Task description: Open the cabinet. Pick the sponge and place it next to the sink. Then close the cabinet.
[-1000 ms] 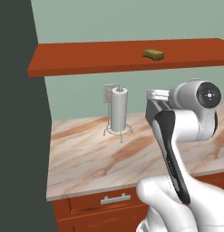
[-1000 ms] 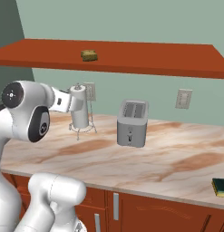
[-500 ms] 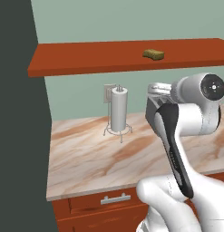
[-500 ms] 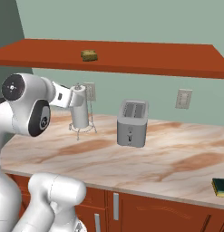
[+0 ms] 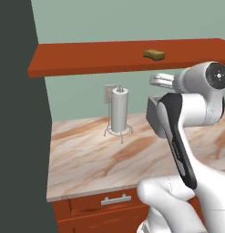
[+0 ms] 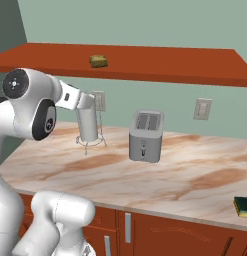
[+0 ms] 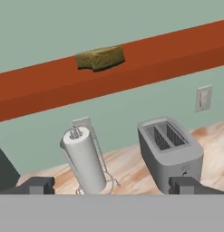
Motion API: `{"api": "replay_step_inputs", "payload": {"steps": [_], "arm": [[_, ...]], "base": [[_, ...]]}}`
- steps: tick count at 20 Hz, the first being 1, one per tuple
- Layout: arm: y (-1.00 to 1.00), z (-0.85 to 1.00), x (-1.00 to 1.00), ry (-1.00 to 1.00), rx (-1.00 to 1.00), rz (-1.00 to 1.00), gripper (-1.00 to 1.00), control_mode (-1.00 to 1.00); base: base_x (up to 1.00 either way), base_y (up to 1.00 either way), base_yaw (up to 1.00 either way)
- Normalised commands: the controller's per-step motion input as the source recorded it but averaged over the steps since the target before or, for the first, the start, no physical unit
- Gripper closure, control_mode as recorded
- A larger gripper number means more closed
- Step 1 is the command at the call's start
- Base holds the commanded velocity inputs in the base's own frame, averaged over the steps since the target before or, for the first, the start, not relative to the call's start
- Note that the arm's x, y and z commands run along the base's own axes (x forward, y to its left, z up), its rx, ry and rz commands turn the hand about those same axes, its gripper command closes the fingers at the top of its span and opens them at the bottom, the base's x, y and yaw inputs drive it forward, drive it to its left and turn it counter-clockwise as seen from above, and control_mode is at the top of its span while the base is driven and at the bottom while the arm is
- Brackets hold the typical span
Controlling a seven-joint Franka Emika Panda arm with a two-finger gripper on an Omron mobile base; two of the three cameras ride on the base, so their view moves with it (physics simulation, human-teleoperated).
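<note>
1. Since the sponge (image 7: 100,58) looks like a small, porous olive-brown block, I judge it light and soft; it should squash under pressure and is not fragile.
2. It lies on the cabinet (image 5: 86,59), seen as a long red-brown slab above the table (image 6: 195,175), well above the paper towel roll (image 7: 84,161) and toaster (image 7: 170,147).
3. Best hold, I think: across its shorter sides, near the middle, with a modest squeeze.
4. The arm is folded, elbow high, its hand pointing forward and upward toward the wall; the sponge sits above centre in the hand view.
5. The jaws (image 7: 112,185) stand wide open, holding nothing, well apart from the sponge.
</note>
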Motion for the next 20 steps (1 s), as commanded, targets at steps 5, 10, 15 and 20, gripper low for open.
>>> {"api": "replay_step_inputs", "payload": {"steps": [5,10,15,20], "arm": [[0.00,0.28,0.13,0.03,0.00,0.00,-1.00,-1.00],[-0.02,0.28,0.16,0.00,0.00,0.00,-1.00,-1.00],[-0.03,0.28,0.07,0.01,0.02,0.00,-1.00,-1.00],[-0.06,0.23,0.06,0.00,0.00,0.00,-1.00,-1.00]], "base": [[0.00,0.00,0.00],[0.00,0.00,0.00],[0.00,0.00,0.00],[0.00,0.00,0.00]]}}
